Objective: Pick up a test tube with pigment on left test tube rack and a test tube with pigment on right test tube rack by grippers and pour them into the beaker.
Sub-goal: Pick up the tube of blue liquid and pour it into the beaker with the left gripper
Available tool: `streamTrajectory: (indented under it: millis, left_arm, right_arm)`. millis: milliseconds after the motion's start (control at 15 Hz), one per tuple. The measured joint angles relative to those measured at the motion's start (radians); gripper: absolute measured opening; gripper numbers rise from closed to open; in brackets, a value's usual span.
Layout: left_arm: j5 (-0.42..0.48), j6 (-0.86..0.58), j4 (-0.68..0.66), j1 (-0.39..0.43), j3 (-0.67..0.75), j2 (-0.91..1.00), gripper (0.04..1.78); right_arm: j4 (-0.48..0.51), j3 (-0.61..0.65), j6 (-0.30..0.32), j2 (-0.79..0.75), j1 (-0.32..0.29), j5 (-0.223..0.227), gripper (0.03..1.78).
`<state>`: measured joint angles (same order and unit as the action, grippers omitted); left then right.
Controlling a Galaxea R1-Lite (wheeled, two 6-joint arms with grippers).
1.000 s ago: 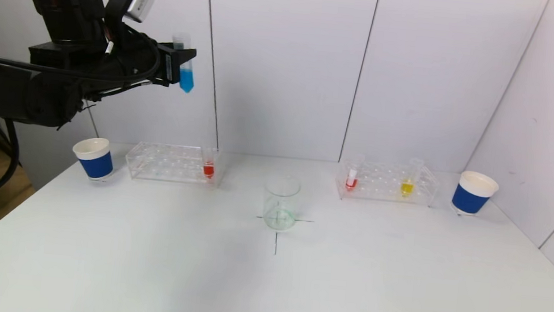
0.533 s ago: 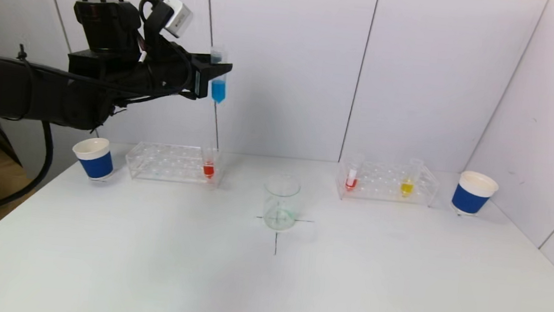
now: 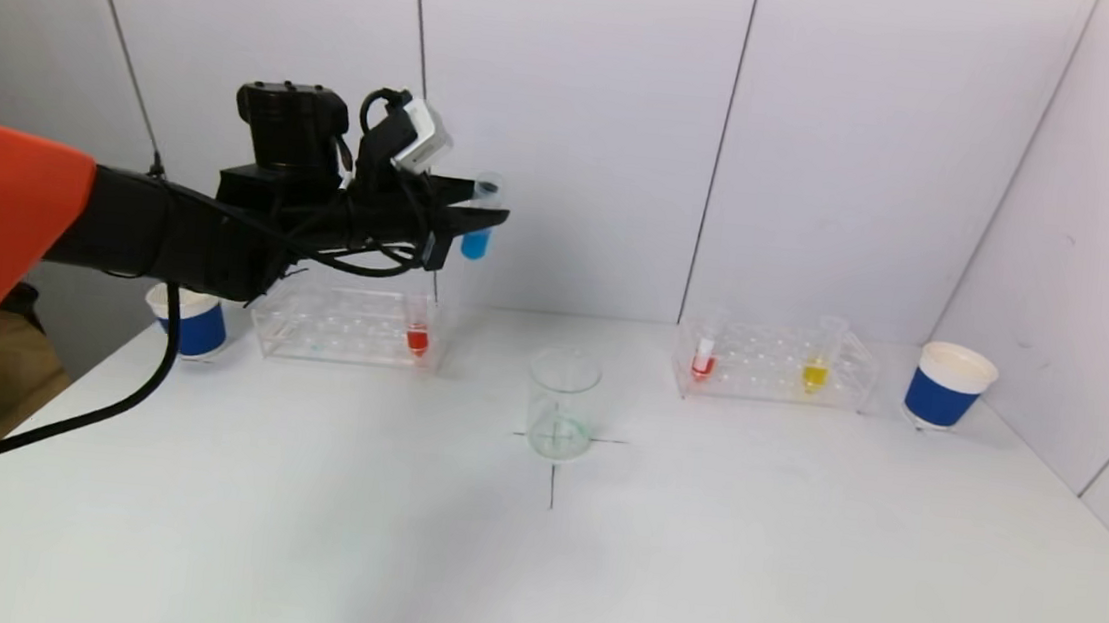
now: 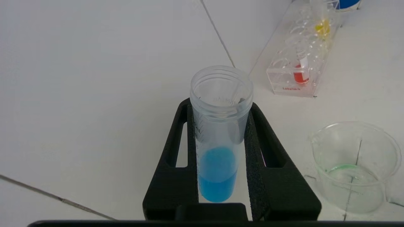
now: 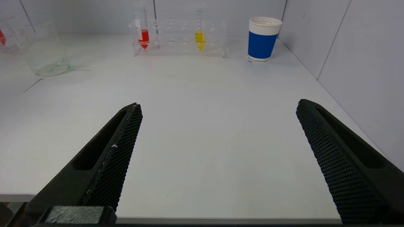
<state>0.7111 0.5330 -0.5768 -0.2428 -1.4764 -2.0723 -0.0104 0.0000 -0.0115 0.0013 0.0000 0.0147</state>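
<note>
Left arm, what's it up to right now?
The left gripper is shut on the blue test tube, held tilted in the air between the left rack and the beaker, not over it yet. Nothing is poured: the blue liquid sits in the tube. The right gripper hangs open near the table's front edge, holding nothing; the right rack holds a red and a yellow tube.
</note>
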Motion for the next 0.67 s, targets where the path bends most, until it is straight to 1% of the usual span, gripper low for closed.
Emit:
streamTrajectory:
  millis: [133,333,533,667]
  left_arm:
    - [0.043,0.052,-0.002,-0.008,-0.001,-0.036,0.44]
    - [0.082,0.147,-0.029,-0.030,-0.005,-0.078,0.44]
    - [0.107,0.260,-0.036,-0.064,0.001,-0.104,0.44]
    - [0.119,0.296,-0.039,-0.075,0.001,-0.119,0.44]
  right_arm:
    - [0.000,0.000,0.000,0.000,0.000,0.000,1.77]
    - [0.000,0.000,0.000,0.000,0.000,0.000,1.77]
    - [0.000,0.000,0.000,0.000,0.000,0.000,1.77]
    - [0.000,0.000,0.000,0.000,0.000,0.000,1.77]
